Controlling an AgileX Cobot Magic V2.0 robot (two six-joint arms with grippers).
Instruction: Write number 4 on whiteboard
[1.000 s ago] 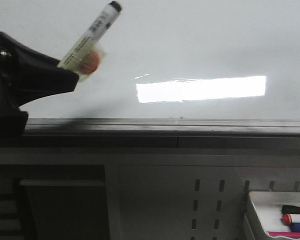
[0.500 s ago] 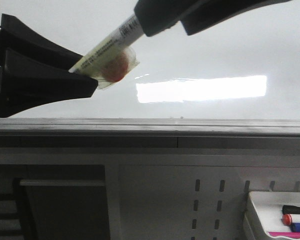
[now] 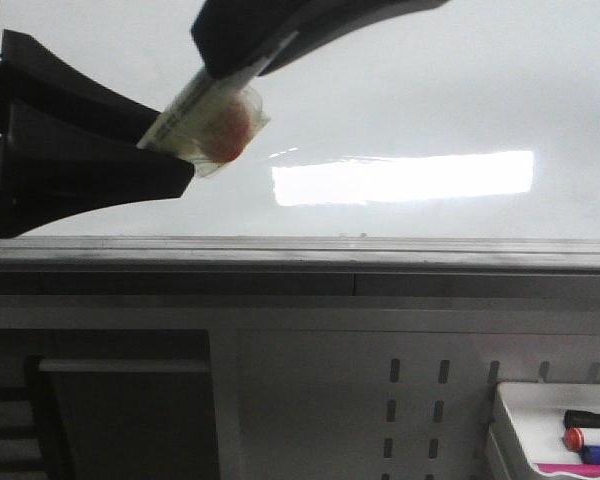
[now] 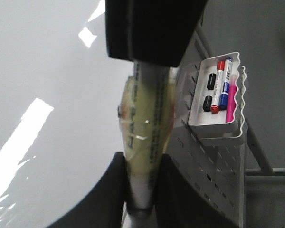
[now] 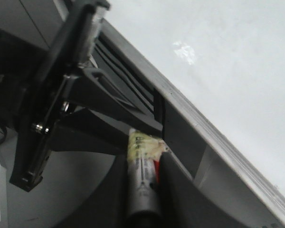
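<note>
- Glossy and blank, the whiteboard (image 3: 430, 90) fills the background above its dark grey lower frame; no number 4 is drawn on it yet.
- At the board's left edge, a marker (image 3: 202, 115) wrapped in clear tape is gripped near its writing tip by the left hand (image 3: 150, 145), whose fingers are closed on it.
- The marker's long axis slants up and to the right, away from the left hand and towards the right hand (image 3: 230, 65).
- The marker's upper end is covered by the right hand, which comes in from the upper right; its fingers appear closed around that end, opposite the writing tip.
- Both hands are seen on the marker, one at each end.
- Compared with half a second ago, the right hand is seen further down and left along the marker, hiding more of the barrel; the left hand is unchanged.
- A small white tray (image 3: 510, 420) of coloured markers sits at the lower right corner.
</note>
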